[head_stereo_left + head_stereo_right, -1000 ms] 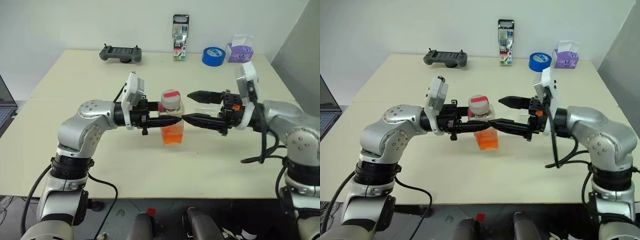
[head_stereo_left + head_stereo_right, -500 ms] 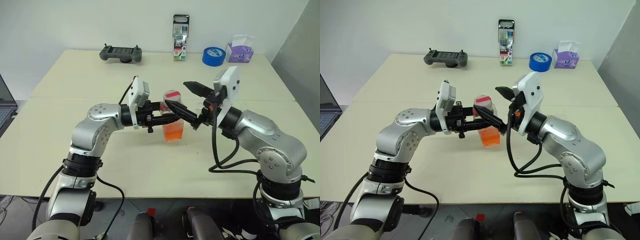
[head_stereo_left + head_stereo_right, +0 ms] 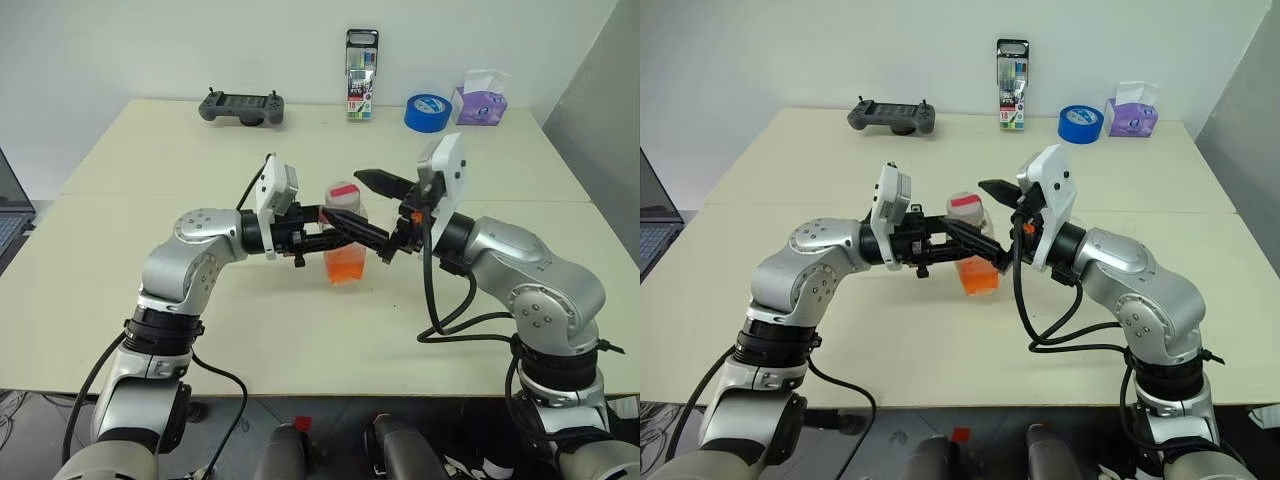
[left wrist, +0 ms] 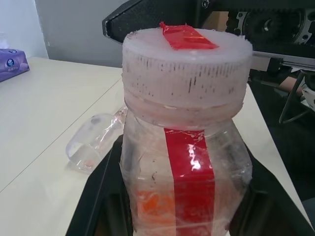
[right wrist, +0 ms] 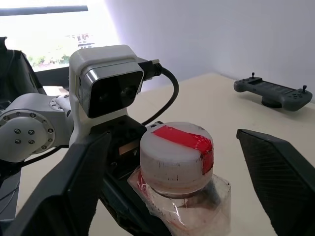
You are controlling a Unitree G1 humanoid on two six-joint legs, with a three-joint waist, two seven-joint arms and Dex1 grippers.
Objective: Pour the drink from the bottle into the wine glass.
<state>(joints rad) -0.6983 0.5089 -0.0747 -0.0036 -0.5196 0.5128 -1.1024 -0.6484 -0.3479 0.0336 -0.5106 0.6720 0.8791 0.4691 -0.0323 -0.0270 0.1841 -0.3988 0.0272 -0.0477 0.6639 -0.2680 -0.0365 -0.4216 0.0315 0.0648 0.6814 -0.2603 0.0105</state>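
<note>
table point(image 3: 150, 160) first: bottle point(image 3: 345, 235) sits at its centre, drink point(image 3: 343, 267) low inside. left gripper point(image 3: 340, 232) is clamped on its body from nine o'clock; right gripper point(image 3: 352, 198) stands wide apart, straddling the cap point(image 5: 177, 155) from three o'clock.

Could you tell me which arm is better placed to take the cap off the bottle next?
The right. Its gripper has open jaws either side of the cap, while the left gripper is shut on the bottle.
</note>
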